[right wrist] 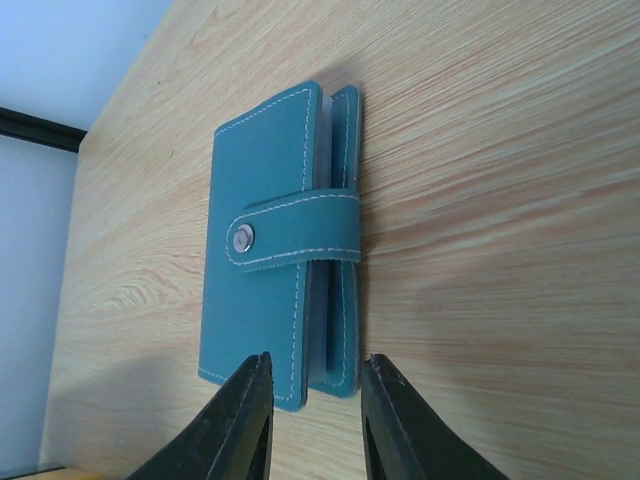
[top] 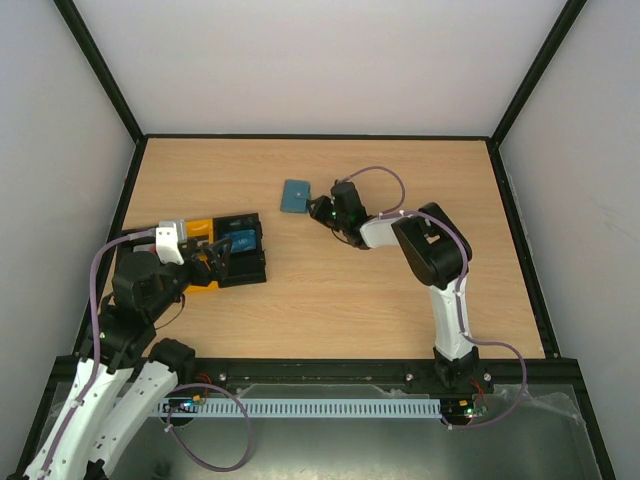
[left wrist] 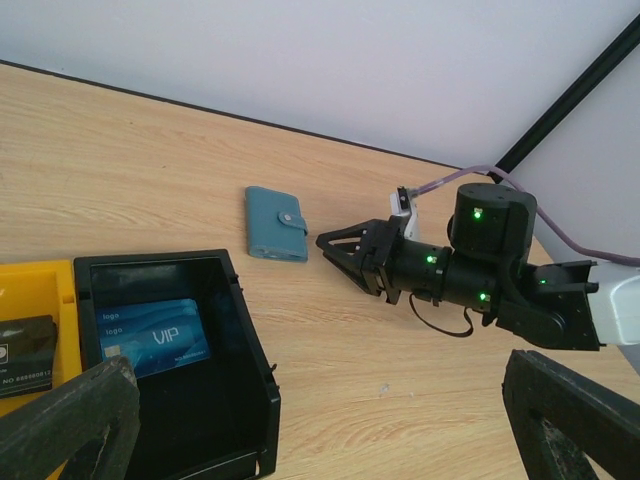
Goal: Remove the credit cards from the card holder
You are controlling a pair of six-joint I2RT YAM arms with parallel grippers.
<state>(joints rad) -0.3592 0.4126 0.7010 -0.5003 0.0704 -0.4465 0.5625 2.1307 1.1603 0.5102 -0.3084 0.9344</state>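
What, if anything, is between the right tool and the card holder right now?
Nothing visible. Only a bare strip of table separates the right tool, its jaws slightly apart, from the card holder, which lies flat with its tab snapped shut. The black tray sits off to the side, out of that line.

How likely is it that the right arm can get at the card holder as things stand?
Probably yes. The right claw is just short of the closed card holder, jaws slightly apart and lined up on its near end, and nothing lies between them.
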